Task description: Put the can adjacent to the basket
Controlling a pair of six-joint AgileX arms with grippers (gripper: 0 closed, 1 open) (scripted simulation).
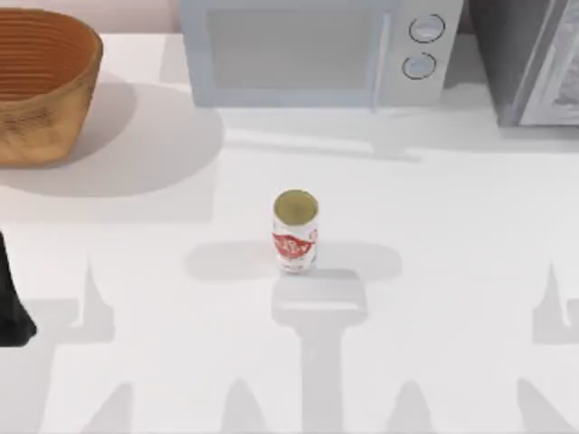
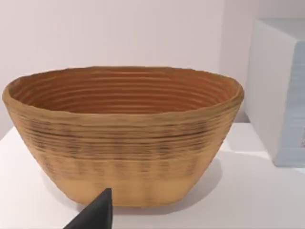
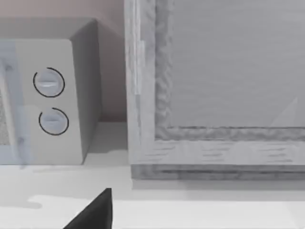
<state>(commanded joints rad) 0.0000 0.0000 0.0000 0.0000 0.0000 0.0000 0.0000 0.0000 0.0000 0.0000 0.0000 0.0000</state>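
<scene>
The can [image 1: 295, 231] stands upright near the middle of the white table [image 1: 434, 271], silvery-white with a red label and a dull gold top. The basket [image 1: 41, 86], a large orange-brown wicker bowl, sits at the far left corner, well apart from the can. The left wrist view looks at the basket [image 2: 124, 138] from the side, with a dark tip of my left gripper [image 2: 97, 214] low in front of it. A dark part of my left arm [image 1: 14, 303] shows at the table's left edge. A dark tip of my right gripper [image 3: 95, 212] shows in the right wrist view.
A pale grey microwave [image 1: 312, 50] with two round knobs stands at the back centre and also appears in the right wrist view [image 3: 47, 95]. A grey cabinet [image 1: 534, 59] stands at the back right. Open table surface lies between the can and the basket.
</scene>
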